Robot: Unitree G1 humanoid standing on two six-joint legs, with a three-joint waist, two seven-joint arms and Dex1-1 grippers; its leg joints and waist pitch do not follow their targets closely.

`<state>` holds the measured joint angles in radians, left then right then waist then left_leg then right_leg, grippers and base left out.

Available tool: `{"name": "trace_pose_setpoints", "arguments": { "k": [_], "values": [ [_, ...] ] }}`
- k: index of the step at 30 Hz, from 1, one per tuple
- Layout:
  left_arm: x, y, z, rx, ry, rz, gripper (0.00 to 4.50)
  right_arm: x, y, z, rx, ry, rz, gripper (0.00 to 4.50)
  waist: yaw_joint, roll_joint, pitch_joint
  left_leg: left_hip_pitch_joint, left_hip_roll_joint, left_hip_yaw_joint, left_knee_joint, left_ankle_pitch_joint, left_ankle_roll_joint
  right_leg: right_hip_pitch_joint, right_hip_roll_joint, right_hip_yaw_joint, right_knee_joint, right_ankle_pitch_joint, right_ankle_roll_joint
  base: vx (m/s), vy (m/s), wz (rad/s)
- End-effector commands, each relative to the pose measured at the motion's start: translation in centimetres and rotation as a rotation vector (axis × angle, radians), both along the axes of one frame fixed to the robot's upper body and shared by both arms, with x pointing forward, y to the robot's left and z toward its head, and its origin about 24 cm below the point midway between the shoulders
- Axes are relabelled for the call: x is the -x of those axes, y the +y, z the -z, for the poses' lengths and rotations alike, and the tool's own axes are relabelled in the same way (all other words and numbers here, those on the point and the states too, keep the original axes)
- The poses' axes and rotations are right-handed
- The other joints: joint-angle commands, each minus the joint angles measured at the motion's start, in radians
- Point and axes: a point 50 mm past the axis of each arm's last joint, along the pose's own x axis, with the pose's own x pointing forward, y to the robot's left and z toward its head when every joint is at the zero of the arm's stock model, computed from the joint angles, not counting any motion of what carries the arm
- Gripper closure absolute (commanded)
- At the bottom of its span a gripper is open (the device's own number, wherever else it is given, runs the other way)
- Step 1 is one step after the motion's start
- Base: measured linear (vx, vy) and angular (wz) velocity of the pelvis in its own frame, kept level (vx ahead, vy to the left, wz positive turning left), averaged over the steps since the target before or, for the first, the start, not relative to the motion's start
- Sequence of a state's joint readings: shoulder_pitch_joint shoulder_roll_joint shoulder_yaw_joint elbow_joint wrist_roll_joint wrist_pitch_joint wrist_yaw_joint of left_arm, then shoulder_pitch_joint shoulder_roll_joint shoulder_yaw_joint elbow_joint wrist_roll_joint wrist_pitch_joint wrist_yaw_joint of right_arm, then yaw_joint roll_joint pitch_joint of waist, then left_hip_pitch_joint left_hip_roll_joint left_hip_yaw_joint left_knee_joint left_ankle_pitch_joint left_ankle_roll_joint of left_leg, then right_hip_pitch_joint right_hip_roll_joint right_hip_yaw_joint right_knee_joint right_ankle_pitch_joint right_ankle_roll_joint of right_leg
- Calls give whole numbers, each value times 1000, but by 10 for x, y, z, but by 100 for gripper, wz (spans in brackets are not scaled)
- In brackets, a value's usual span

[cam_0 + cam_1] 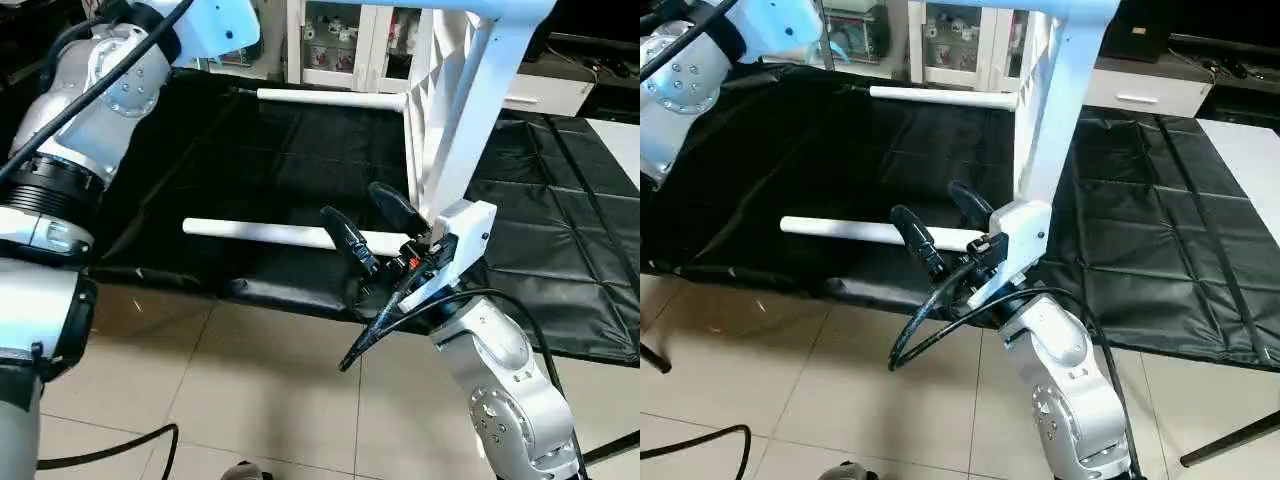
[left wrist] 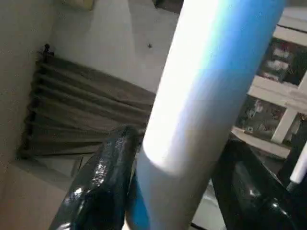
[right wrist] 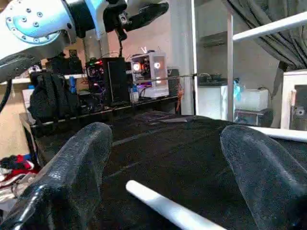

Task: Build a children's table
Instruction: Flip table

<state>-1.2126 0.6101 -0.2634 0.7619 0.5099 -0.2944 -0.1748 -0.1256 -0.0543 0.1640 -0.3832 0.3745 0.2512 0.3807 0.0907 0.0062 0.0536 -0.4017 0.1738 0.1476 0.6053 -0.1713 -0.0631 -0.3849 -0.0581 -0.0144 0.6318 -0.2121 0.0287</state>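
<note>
The left hand (image 2: pixel 168 191), cropped, brackets a smooth white tube leg (image 2: pixel 211 86); grip uncertain. The right hand (image 1: pixel 372 222), fingers spread empty, straddles another leg (image 1: pixel 260 234) on the black-draped table (image 1: pixel 560 230).

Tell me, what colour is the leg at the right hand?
White leg, seen best in right eye view.

Three white tube legs (image 1: pixel 275 234), one table top (image 1: pixel 450 120), two robot arms (image 1: pixel 500 380).

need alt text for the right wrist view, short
The right claw stands open just above a white tube leg fixed to the table top, which stands on its side on the black-draped work table. Beyond, the left claw is raised beside a sideways white leg.
</note>
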Motion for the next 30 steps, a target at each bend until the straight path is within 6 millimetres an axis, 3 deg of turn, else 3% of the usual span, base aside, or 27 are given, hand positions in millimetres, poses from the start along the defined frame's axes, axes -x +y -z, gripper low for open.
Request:
{"name": "trace_pose_setpoints", "arguments": {
  "k": [1, 10, 14, 17, 18, 20, 21, 23, 26, 30],
  "values": [
    [1, -2, -5, 54, 5, 28, 230, 2, -3, -4, -1, -27, 6, 47, -2, 24, -68, 36, 43, -17, -83, -272, -87, 25, -69, 29, -57, 19, -193, 0, 0, 0],
    [5, 4, -16, 308, 1, 67, 247, 2, -5, 1, 40, -7, 29, 47, 5, 23, -69, 34, 43, -14, -80, -238, -74, 28, -70, 29, -55, 29, -206, 0, 0, 0],
    [12, 7, -26, 498, -8, 101, 247, -2, -6, 9, 90, 34, 57, 47, 11, 17, -72, 30, 41, -8, -72, -154, -46, 33, -71, 29, -50, 78, -216, 0, 0, 0],
    [14, 11, -30, 608, -14, 114, 247, -5, -8, 15, 115, 63, 78, 47, 19, 22, -76, 27, 37, -3, -64, -91, -19, 32, -69, 29, -45, 119, -220, 0, 0, 0],
    [15, 12, -32, 642, -19, 116, 247, -5, -8, 17, 124, 80, 77, 47, 18, 11, -77, 25, 37, -1, -64, -81, -11, 34, -69, 29, -45, 129, -221, 0, 0, 0],
    [16, 15, -35, 677, -24, 115, 247, -5, -9, 21, 139, 97, 68, 21, 22, 16, -81, 20, 34, 0, -57, -55, 5, 31, -67, 27, -39, 159, -226, 0, 0, 0],
    [17, 16, -36, 711, -22, 117, 247, -5, -9, 22, 142, 107, 60, 15, 21, 4, -82, 19, 33, 3, -56, -46, 15, 31, -66, 27, -38, 171, -230, 0, 0, 0],
    [18, 18, -38, 741, -20, 119, 247, -5, -9, 24, 150, 111, 55, 15, 24, 11, -76, 15, 34, 4, -56, -63, 35, 24, -67, 26, -41, 131, -233, 0, 0, 0],
    [22, 24, -43, 829, -18, 124, 247, -6, -11, 29, 172, 126, 59, 1, 22, 7, -73, 16, 37, 4, -59, -103, 31, 23, -70, 26, -46, 49, -234, 0, 0, 0],
    [24, 27, -42, 887, -6, 127, 247, -13, -19, 33, 177, 155, 159, 0, 17, 4, -70, 14, 36, 4, -60, -108, 19, 20, -68, 26, -48, 22, -231, 0, 0, 0]
  ]
}}
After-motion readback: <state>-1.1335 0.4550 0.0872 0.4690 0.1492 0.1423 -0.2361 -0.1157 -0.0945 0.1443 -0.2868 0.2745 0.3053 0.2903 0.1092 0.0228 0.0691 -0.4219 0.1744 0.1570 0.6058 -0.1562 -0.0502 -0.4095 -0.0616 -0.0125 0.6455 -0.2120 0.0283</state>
